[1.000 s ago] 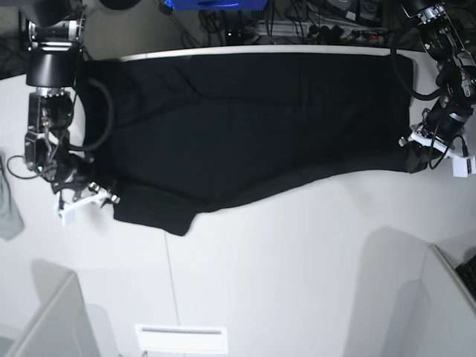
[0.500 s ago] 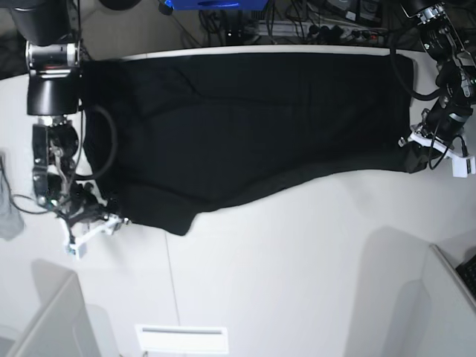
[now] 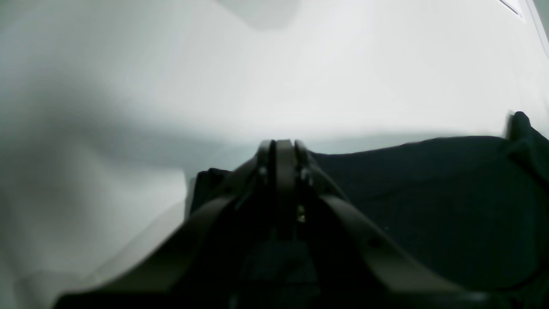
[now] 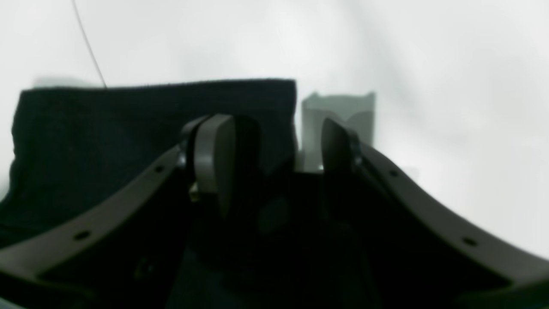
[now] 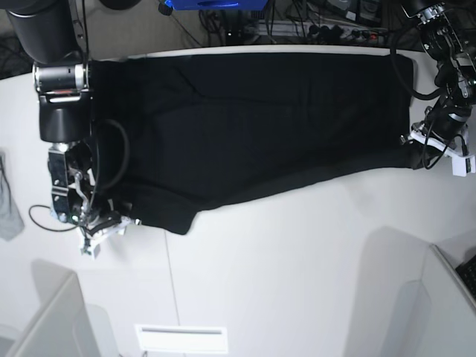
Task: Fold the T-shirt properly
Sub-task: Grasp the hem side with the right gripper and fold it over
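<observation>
The T-shirt (image 5: 253, 126) lies spread as a long black band across the 12 o'clock half of the white table (image 5: 297, 268), its near edge slanting and no compact fold visible, so I judge most folding is left. The left tool (image 5: 437, 152) is clenched on the shirt's 3 o'clock corner; the right tool (image 5: 104, 230), at 9 o'clock, stands released, straddling the hem. No containers appear
</observation>
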